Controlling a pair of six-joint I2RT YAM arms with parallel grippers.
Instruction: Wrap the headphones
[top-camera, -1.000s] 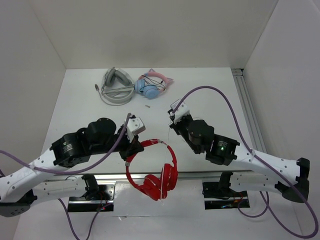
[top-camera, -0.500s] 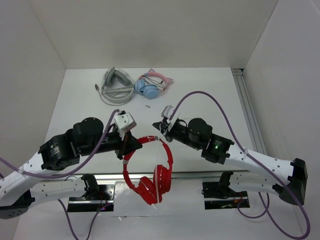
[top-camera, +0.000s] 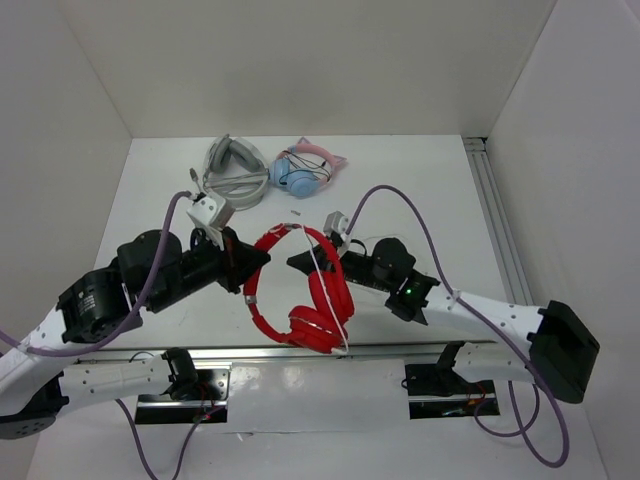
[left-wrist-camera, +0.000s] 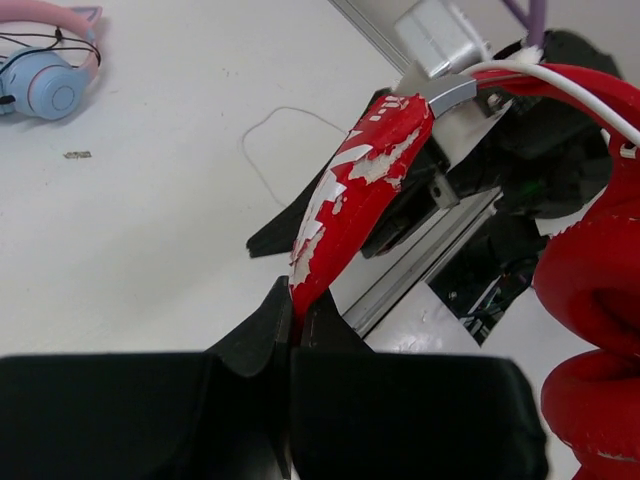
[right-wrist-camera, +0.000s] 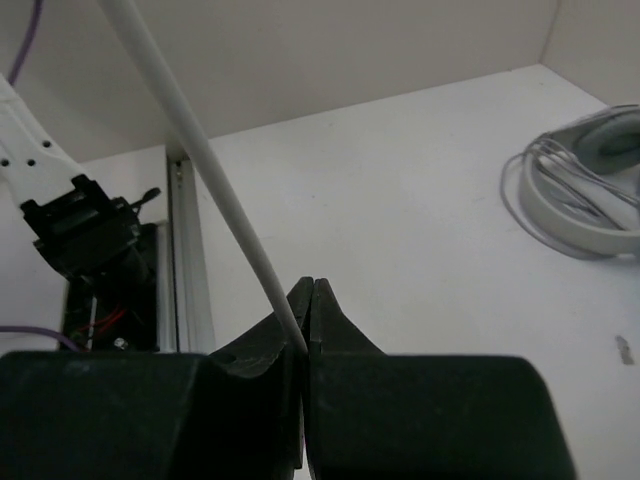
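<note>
The red headphones (top-camera: 300, 290) hang in the air between my two arms, earcups low near the table's front edge. My left gripper (top-camera: 250, 262) is shut on the red headband (left-wrist-camera: 350, 205), whose coating is peeling. The earcups (left-wrist-camera: 590, 330) show at the right of the left wrist view. My right gripper (top-camera: 298, 262) is shut on the thin white cable (right-wrist-camera: 200, 150), which runs up and to the left from the jaws. The cable (top-camera: 318, 272) crosses over the headband in the top view.
Grey-white headphones (top-camera: 233, 172) and light-blue and pink cat-ear headphones (top-camera: 305, 170) lie at the back of the table. A small dark bit (top-camera: 296, 212) lies near them. A metal rail (top-camera: 495, 225) runs along the right side.
The left arm has moved back toward the table's middle. The red headphones have risen and swung from hanging over the front edge. The right gripper has come closer to the headband.
</note>
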